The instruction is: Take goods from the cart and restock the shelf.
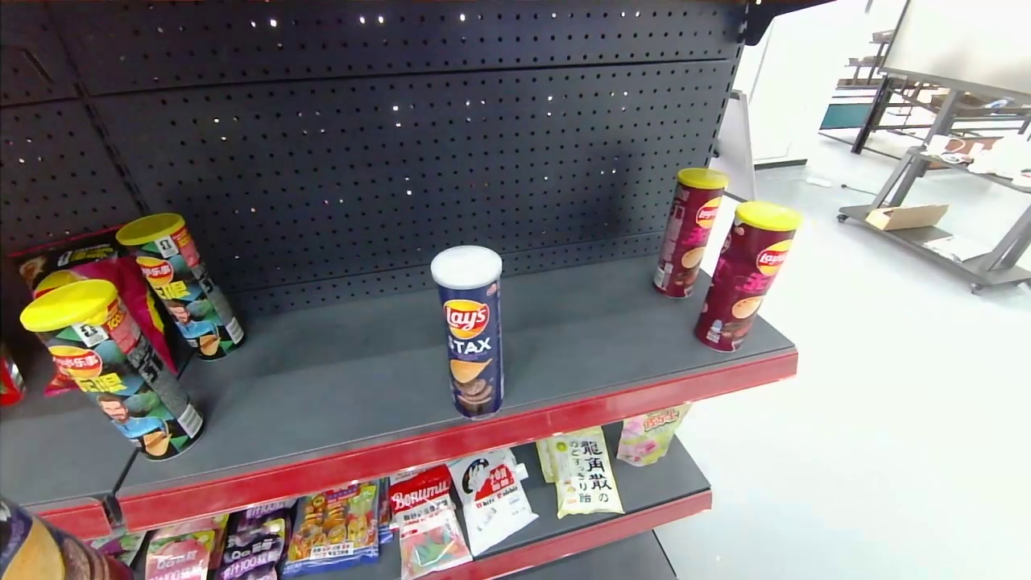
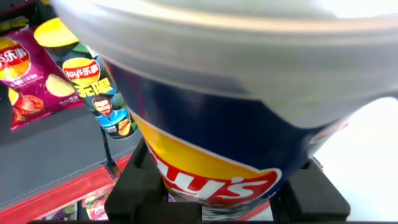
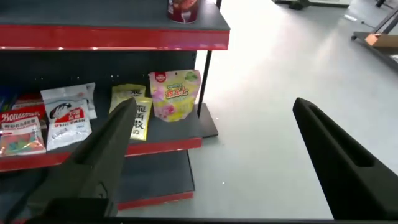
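Canister (image 2: 224,124) of chips, dark blue with a pale lid, sat clamped in the left gripper (image 2: 224,193), black fingers (image 2: 134,186) pressed to both its sides, just in front of the red front edge of the shelf (image 1: 362,379), toward its left end. On the shelf a second blue canister (image 1: 471,330) stood upright near the front, two yellow-lidded canisters (image 1: 109,366) at the left and two maroon canisters (image 1: 745,278) at the right end. The right gripper (image 3: 214,106) hung wide open and empty, low before the lower shelf (image 3: 161,146), which held snack bags (image 3: 174,93)
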Controlling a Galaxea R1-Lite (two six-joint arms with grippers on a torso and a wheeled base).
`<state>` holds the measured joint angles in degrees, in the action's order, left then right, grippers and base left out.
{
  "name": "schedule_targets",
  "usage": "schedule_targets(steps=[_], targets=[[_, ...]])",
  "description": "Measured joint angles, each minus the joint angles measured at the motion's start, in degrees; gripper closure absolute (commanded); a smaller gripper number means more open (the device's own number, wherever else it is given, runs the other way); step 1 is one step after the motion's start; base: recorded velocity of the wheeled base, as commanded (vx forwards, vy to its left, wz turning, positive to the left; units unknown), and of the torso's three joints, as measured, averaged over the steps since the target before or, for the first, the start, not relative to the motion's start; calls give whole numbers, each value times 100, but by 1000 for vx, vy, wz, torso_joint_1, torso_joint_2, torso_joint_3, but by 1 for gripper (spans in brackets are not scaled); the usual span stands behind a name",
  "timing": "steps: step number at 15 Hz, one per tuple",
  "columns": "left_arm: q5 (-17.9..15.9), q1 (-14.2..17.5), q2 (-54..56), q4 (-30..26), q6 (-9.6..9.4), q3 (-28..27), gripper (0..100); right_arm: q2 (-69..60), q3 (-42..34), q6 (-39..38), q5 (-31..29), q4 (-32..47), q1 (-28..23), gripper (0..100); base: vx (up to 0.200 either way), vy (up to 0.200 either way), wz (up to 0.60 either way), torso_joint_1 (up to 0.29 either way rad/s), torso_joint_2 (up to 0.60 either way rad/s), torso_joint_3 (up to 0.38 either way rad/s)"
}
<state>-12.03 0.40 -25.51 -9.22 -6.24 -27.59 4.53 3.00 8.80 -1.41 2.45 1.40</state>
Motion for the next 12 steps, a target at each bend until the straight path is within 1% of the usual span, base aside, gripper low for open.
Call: schedule_targets(steps=[2, 4, 6, 7, 8, 9, 11, 12], targets=[[5, 9, -282, 293, 1, -77, 100, -145, -6, -123, 16, -5, -26, 0, 0, 0, 0, 0, 0, 0], [-28, 6, -786, 919, 0, -121, 100, -289, -39, -183, 46, -46, -80, 0, 0, 0, 0, 0, 0, 0], [-280, -2, -1364, 1501, 1, -138, 100, -377, -57, -185, 210, -29, -105, 0, 0, 0, 0, 0, 0, 0], [-435, -45, -1641, 1788, 1, -143, 100, -383, -57, -216, 241, -13, -111, 0, 0, 0, 0, 0, 0, 0], [-512, -117, -1955, 2093, 1, -144, 100, -402, -57, -374, 239, -13, -124, 0, 0, 0, 0, 0, 0, 0], [-553, -196, -2236, 2408, 1, -155, 100, -423, -57, -533, 121, -24, -130, 0, 0, 0, 0, 0, 0, 0], [-586, -304, -2810, 3070, 0, -176, 100, -440, -77, -719, -613, -51, -140, 0, 0, 0, 0, 0, 0, 0], [-595, -329, -3044, 3330, 1, -204, 100, -444, -80, -736, -523, -62, -140, 0, 0, 0, 0, 0, 0, 0]])
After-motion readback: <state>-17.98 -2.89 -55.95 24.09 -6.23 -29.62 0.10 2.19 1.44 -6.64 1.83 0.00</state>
